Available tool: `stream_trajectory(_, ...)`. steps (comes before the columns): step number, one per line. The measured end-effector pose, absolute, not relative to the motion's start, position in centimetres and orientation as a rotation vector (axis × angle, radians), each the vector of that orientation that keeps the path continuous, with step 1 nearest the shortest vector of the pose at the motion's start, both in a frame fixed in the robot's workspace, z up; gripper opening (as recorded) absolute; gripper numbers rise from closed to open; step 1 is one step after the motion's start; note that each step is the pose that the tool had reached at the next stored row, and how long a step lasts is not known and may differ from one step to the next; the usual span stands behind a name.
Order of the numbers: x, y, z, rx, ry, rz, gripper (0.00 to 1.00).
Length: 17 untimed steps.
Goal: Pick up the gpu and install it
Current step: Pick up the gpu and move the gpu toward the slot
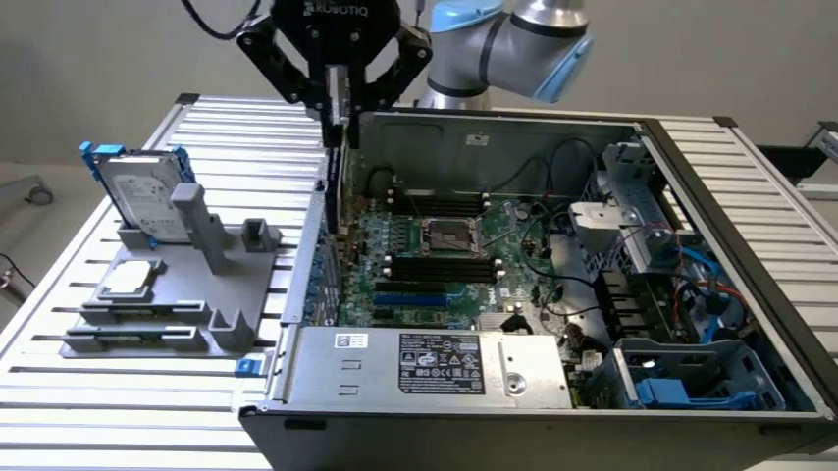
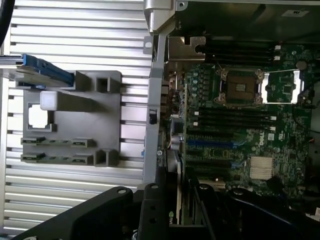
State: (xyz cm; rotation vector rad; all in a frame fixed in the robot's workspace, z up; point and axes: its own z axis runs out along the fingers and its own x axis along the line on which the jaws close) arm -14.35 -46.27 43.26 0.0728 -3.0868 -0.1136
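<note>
At the near edge of the slatted aluminium worktop point(image 1: 78, 392) lies the open black computer case point(image 1: 524, 437), with a silver power supply box with a black label point(image 1: 367, 368) against its near wall. Beside the case, towards the exterior view's left, stands a grey plastic holder point(image 1: 223, 260). A small square silver chip point(image 1: 131, 278) lies in it, and a silver hard drive with blue frame point(image 1: 137, 191) stands at its far end. Deeper in the case lies the green motherboard point(image 1: 445, 270). Farthest, over the case's far corner on the exterior view's left, hangs the black two-finger gripper point(image 1: 340, 116). Its jaws are mostly closed and clamp the gpu point(image 1: 338, 177), a thin flat card with a black cover. The card hangs upright, just inside the case wall beside the motherboard's edge. I cannot tell whether it already touches a slot.
</note>
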Motion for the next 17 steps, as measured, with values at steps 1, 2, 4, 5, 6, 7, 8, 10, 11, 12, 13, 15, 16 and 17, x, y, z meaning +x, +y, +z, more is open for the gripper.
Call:
stream_trajectory(1, -13.9, -46.3, 43.1, 0.073, -3.087, -0.112, 0.26)
stream_trajectory(2, -13.5, -46.3, 42.9, 0.073, -3.087, -0.112, 0.26)
stream_trajectory(4, -12.5, -46.3, 42.6, 0.073, -3.087, -0.112, 0.26)
stream_trajectory(5, -12.1, -46.3, 42.4, 0.073, -3.087, -0.112, 0.26)
stream_trajectory(6, -11.6, -46.3, 42.2, 0.073, -3.087, -0.112, 0.26)
stream_trajectory(7, -11.2, -46.3, 42.0, 0.073, -3.087, -0.112, 0.26)
stream_trajectory(8, -10.7, -46.3, 41.9, 0.073, -3.087, -0.111, 0.26)
stream_trajectory(10, -9.8, -46.3, 41.5, 0.073, -3.087, -0.111, 0.26)
stream_trajectory(11, -9.4, -46.3, 41.3, 0.073, -3.087, -0.112, 0.26)
stream_trajectory(12, -8.9, -46.3, 41.1, 0.073, -3.087, -0.112, 0.26)
stream_trajectory(13, -8.4, -46.3, 40.9, 0.073, -3.087, -0.112, 0.26)
stream_trajectory(15, -7.5, -46.2, 40.6, 0.073, -3.087, -0.112, 0.26)
stream_trajectory(16, -7.1, -46.2, 40.4, 0.073, -3.087, -0.112, 0.26)
stream_trajectory(17, -6.6, -46.2, 40.2, 0.072, -3.087, -0.112, 0.26)
